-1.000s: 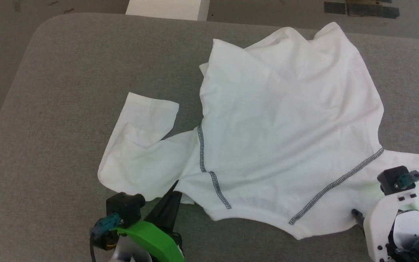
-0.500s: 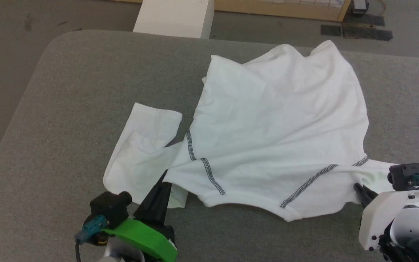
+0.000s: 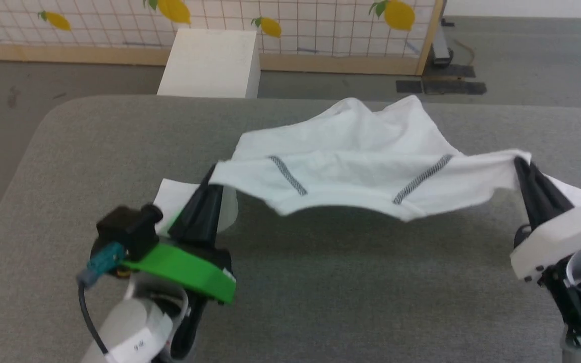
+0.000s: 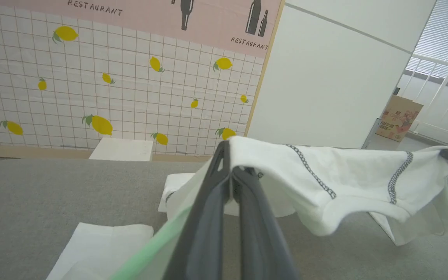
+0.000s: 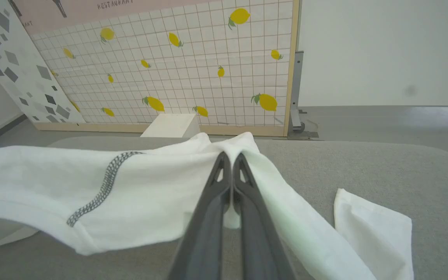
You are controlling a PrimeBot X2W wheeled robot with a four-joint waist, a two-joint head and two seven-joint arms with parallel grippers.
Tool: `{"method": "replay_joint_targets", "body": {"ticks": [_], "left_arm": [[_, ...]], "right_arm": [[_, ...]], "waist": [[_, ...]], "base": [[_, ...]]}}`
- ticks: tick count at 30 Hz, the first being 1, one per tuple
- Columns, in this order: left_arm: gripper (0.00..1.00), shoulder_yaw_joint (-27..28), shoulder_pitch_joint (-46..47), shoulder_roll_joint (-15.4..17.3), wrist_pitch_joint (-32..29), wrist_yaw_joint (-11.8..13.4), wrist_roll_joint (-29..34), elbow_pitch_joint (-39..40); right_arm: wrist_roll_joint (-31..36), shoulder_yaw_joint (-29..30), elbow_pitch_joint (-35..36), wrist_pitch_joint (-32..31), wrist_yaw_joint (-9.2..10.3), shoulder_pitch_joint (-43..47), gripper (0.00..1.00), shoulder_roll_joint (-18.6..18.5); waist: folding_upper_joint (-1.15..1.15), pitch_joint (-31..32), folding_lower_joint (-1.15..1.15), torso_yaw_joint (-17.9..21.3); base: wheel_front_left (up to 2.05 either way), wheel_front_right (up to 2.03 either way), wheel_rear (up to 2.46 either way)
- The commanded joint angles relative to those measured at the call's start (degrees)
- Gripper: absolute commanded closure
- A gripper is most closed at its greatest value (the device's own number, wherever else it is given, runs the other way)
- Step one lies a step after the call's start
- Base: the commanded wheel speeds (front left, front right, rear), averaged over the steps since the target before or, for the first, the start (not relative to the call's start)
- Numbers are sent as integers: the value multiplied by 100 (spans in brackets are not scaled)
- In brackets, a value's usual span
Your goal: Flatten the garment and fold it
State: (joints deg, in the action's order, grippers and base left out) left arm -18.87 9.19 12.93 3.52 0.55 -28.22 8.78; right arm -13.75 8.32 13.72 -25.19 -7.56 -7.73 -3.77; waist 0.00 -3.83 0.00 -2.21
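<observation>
Garment (image 3: 361, 171) edge hangs above table (image 3: 321, 282) | left claw (image 3: 213, 176) pinching it | right claw (image 3: 519, 163) pinching it

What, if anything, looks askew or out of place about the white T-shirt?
The white T-shirt is not flat. The left gripper and right gripper pinch its shoulders, so the neckline edge sags between them above the grey table, while both sleeves trail on it.

"RESTAURANT" in dark capitals, twice, on the pink wall panel (image 4: 150, 23).
</observation>
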Motion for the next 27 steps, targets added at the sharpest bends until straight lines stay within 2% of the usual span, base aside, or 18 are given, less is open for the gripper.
{"method": "replay_joint_targets", "body": {"ticks": [1,5,11,18,24,27], "left_arm": [[100,19,325,80,-113,-32,49,38],[100,-51,1074,203,-566,-160,116,24],[100,74,2488,329,-1206,-354,-15,-230],[100,157,4027,360,-1699,-491,-127,-908],[100,200,4982,327,-2017,-500,-182,-1580],[100,270,5443,311,-2058,-426,-148,-1911]], "right_arm": [[-18,-11,65,46,8,-230,100,33],[78,-61,111,76,8,-804,100,-29],[218,-353,-109,67,8,-2082,100,-362],[322,-698,-890,85,8,-3698,100,-704],[424,-922,-1734,125,8,-4920,100,-744],[560,-982,-2191,182,8,-5532,100,-763]], "waist": [[0,102,0,97],[0,36,0,80],[0,-227,0,128],[0,-627,0,191],[0,-933,0,267],[0,-1182,0,295]], "base": [[0,0,0],[0,0,0],[0,0,0],[0,0,0],[0,0,0],[0,0,0]]}}
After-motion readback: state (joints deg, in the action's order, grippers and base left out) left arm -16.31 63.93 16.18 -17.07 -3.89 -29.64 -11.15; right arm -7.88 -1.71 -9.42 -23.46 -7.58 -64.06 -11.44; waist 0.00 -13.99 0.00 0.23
